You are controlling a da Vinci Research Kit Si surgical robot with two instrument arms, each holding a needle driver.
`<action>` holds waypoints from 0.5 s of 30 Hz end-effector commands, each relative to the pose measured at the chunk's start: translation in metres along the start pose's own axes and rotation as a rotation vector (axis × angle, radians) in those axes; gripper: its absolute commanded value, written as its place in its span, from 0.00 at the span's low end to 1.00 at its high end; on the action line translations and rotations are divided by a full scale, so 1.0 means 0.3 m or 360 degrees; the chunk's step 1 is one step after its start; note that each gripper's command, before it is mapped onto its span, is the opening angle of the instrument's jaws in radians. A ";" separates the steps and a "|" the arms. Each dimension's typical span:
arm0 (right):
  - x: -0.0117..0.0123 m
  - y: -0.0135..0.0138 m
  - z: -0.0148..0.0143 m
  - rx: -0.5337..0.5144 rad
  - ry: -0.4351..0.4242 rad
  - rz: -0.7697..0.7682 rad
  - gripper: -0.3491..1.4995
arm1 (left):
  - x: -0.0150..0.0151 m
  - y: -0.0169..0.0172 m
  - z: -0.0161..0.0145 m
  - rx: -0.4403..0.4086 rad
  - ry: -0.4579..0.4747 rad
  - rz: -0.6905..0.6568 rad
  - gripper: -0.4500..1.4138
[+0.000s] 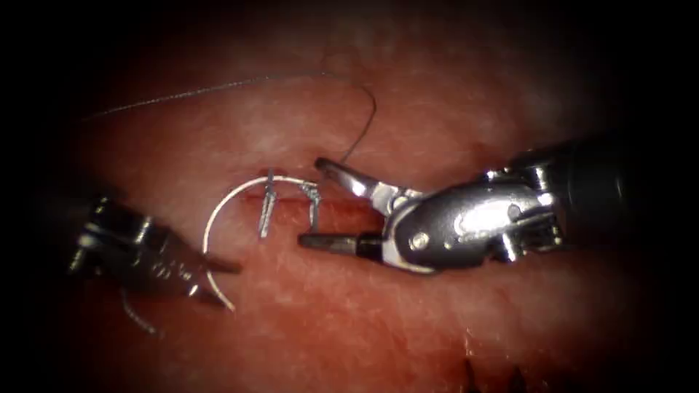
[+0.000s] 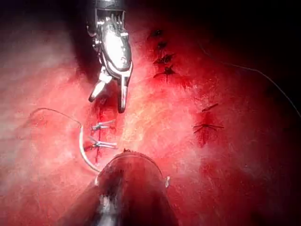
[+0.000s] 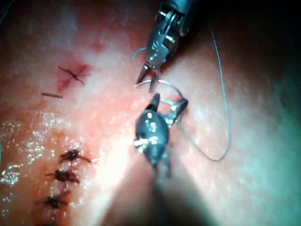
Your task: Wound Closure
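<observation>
From the endoscope, my left tool [image 1: 207,280] is sitting on the left of the cut [image 1: 306,204], its jaws open around the needle [image 1: 218,218] low on its curve, near the end that is lying by my tips. The needle is arcing up from there and over toward the cut, its far end running in among the two knotted stitches [image 1: 268,207], and whether it is entering the tissue [image 1: 408,320] there I cannot tell. My right tool [image 1: 331,204] is coming in on the right with its jaws spread wide and gripping nothing, one tip above the cut and one below, so my left is far the nearer to the needle. The thread [image 1: 364,124] is looping up past the upper right jaw and trailing off leftward. In the left wrist view my own shaft is covering my jaws; the needle [image 2: 83,150] is emerging beside it, and the right tool [image 2: 109,100] is gaping beyond. In the right wrist view my right jaws [image 3: 168,104] are open below the arc of the needle [image 3: 162,84], with the left tool [image 3: 148,77] just past it.
</observation>
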State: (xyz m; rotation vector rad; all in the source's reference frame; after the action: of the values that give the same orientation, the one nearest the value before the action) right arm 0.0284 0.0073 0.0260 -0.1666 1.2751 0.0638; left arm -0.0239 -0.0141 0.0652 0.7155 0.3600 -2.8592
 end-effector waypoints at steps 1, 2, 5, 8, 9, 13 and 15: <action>-0.0004 -0.0034 0.0019 0.0005 0.0003 0.0004 0.96 | 0.000 0.003 0.002 -0.0002 -0.0004 0.0007 0.00; -0.0004 -0.0034 0.0019 0.0005 0.0002 0.0004 0.96 | -0.001 0.002 0.002 0.0010 -0.0016 0.0007 0.00; -0.0004 -0.0033 0.0018 0.0005 0.0002 0.0004 0.96 | -0.001 0.001 0.000 0.0059 -0.0022 0.0000 0.00; -0.0004 -0.0032 0.0016 0.0005 0.0002 0.0014 0.96 | -0.001 0.001 -0.004 0.0133 0.0014 -0.0019 0.00; -0.0004 -0.0031 0.0015 0.0005 0.0002 0.0015 0.95 | -0.001 0.000 -0.007 0.0174 0.0033 -0.0029 0.00; -0.0001 -0.0021 0.0003 0.0009 0.0005 0.0085 0.94 | 0.002 -0.003 -0.019 0.0280 0.0098 -0.0022 0.00; 0.0001 -0.0005 -0.0019 0.0008 0.0007 0.0158 0.92 | 0.005 -0.005 -0.024 0.0331 0.0151 -0.0027 0.00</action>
State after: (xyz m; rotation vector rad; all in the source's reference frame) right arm 0.0274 0.0080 0.0253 -0.0972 1.2940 0.1580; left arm -0.0224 -0.0092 0.0575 0.9299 0.0659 -2.9097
